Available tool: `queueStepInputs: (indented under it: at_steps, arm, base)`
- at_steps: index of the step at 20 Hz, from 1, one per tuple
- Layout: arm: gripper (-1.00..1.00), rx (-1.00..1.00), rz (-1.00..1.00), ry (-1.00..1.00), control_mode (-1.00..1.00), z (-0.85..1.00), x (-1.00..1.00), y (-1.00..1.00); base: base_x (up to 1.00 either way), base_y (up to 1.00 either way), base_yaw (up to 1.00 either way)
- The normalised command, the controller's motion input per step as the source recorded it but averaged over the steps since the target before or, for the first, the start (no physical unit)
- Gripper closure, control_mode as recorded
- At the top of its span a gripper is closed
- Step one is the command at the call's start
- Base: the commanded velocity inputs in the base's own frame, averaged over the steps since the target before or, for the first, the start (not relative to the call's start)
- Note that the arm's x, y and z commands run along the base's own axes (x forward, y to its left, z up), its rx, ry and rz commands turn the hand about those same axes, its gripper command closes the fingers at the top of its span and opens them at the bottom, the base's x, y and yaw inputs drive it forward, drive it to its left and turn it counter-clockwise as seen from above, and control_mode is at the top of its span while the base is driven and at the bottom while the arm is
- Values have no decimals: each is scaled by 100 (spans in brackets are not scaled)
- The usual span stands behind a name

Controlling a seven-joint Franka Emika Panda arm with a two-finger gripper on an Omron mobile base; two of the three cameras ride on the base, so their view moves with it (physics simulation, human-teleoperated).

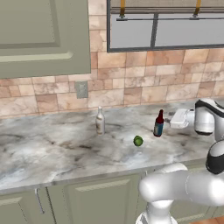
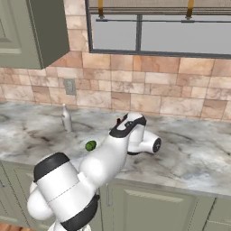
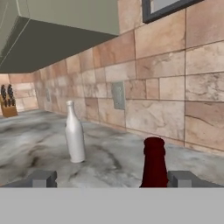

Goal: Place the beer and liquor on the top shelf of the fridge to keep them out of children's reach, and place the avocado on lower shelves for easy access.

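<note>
The gripper [image 3: 112,178], jaws spread wide and empty, sits level with the dark red bottle [image 3: 154,162] near the counter's [image 1: 52,153] back edge. A fingertip [image 3: 183,178] could clip its neck and topple it toward the avocado [image 1: 138,140].

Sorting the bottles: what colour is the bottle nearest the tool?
Dark red bottle with a blue label, clearest in the left base view.

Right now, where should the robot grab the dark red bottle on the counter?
Probably around the narrow neck of the dark red bottle, coming in level from the side. It stands upright on the marble counter, and the hand view shows its neck still just ahead of the two fingertips of the open pincer. The white bottle and avocado stand well apart.
</note>
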Motion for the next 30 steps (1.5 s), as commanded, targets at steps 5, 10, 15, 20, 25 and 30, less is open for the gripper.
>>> queueStepInputs:
  at_steps: [5,10,15,20,25,30]
  arm:
    - [-100,0,0,0,-100,-5,22,0]
    - [-100,0,0,0,-100,-3,25,0]
    - [-100,0,0,0,-100,-7,20,0]
    - [-100,0,0,0,-100,-11,19,0]
    - [-100,0,0,0,-100,-16,18,0]
    - [-100,0,0,0,-100,-19,15,0]
  base:
    - [0,0,0]
    - [0,0,0]
    - [0,0,0]
    - [0,0,0]
    - [0,0,0]
    - [0,0,0]
